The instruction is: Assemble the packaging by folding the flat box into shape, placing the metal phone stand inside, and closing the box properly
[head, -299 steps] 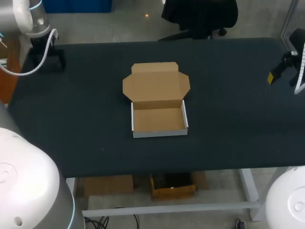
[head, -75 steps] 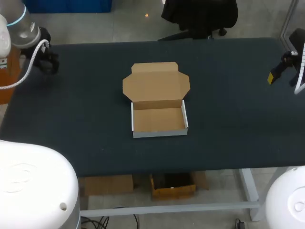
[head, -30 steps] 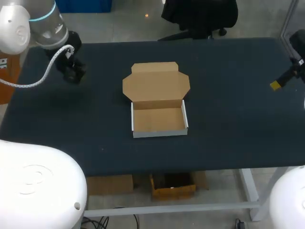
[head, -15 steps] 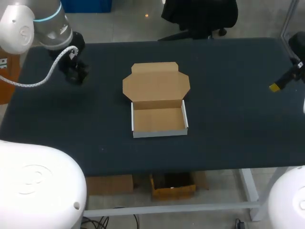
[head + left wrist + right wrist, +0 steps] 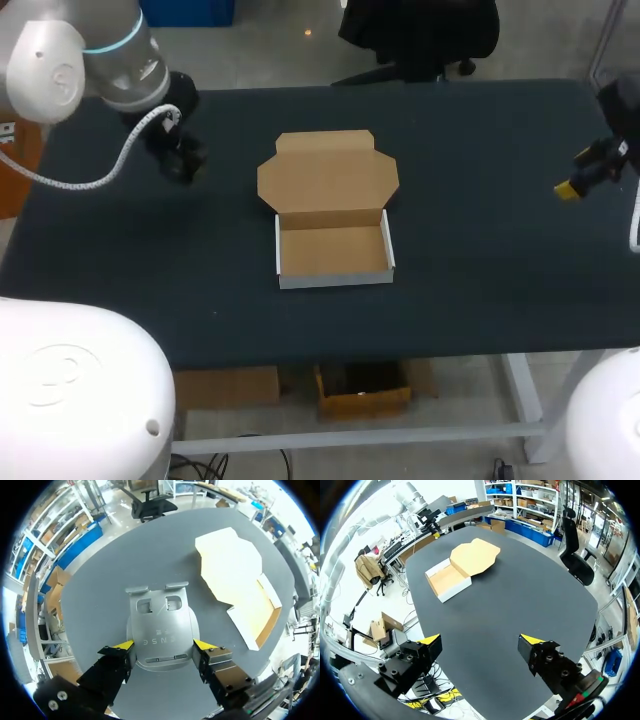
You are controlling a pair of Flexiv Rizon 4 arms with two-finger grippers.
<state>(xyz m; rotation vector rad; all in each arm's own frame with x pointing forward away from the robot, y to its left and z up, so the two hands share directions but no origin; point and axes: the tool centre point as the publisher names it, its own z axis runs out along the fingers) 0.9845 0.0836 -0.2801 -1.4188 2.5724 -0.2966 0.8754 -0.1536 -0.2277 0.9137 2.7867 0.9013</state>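
The cardboard box [image 5: 333, 252] stands folded into an open tray at mid-table, its brown lid [image 5: 328, 175] lying flat behind it. My left gripper [image 5: 182, 160] hangs over the table left of the lid, shut on the grey metal phone stand [image 5: 160, 625], whose sides touch both yellow tips. From the left wrist, the box [image 5: 257, 615] and lid [image 5: 230, 562] lie ahead to one side of my left gripper [image 5: 162, 646]. My right gripper [image 5: 578, 180] is open and empty near the table's right edge. The box [image 5: 447, 580] lies far ahead of my right gripper [image 5: 480, 640].
The dark table [image 5: 480, 250] carries only the box. Bare cloth stretches on both sides of it and in front, up to the near edge [image 5: 400, 355].
My left arm has swung right, toward the box lid, with the phone stand in its grip. The right gripper has shifted slightly inward over the table edge.
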